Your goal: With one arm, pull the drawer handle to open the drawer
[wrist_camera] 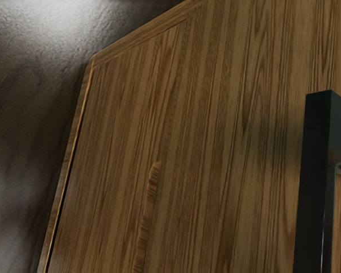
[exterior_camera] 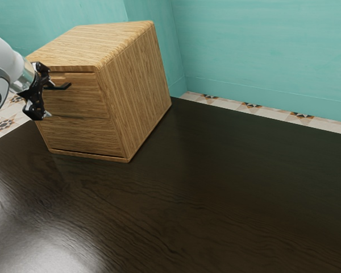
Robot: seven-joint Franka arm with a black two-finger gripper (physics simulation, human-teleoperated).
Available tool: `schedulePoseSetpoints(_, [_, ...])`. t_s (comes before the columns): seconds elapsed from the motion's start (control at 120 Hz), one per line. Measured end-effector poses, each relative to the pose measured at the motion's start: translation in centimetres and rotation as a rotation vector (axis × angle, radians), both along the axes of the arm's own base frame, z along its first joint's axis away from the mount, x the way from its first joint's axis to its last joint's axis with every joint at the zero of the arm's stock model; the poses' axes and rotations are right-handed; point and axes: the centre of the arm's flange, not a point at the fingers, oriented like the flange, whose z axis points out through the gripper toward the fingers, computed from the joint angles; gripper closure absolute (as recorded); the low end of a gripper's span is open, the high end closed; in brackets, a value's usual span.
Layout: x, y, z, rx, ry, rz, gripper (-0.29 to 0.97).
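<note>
Here the hand (exterior_camera: 37, 91) sits at the drawer handle (exterior_camera: 61, 86), but I cannot tell its grip.

I count one wooden cabinet (exterior_camera: 128, 85), standing on one dark surface (exterior_camera: 216, 199). Its front carries two drawer fronts, one above the other: the upper drawer front (exterior_camera: 82, 99) and the lower drawer front (exterior_camera: 85, 135). There is one black handle (exterior_camera: 61, 86), and it sits on the upper of the two. My wrist camera shows that single handle (wrist_camera: 321, 182) as well. I have one arm (exterior_camera: 0, 71) ending in one claw (exterior_camera: 42, 91). Behind the cabinet, two teal walls (exterior_camera: 261, 45) meet at one corner. The patterned floor (exterior_camera: 256, 107) shows in two patches.
</note>
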Motion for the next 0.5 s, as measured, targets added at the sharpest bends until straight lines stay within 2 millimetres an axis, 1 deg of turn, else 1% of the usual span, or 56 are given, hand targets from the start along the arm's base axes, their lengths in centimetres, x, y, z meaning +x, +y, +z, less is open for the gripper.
schedulePoseSetpoints(0.142, [0.0, -0.1, -0.2, -0.002, 0.004, 0.004, 0.00])
schedulePoseSetpoints(0.258, [0.2, -0.6, -0.9, 0.000, 0.021, 0.005, 0.00])
schedulePoseSetpoints(0.5, [0.6, -1.7, -1.1, 0.009, 0.036, 0.011, 0.00])
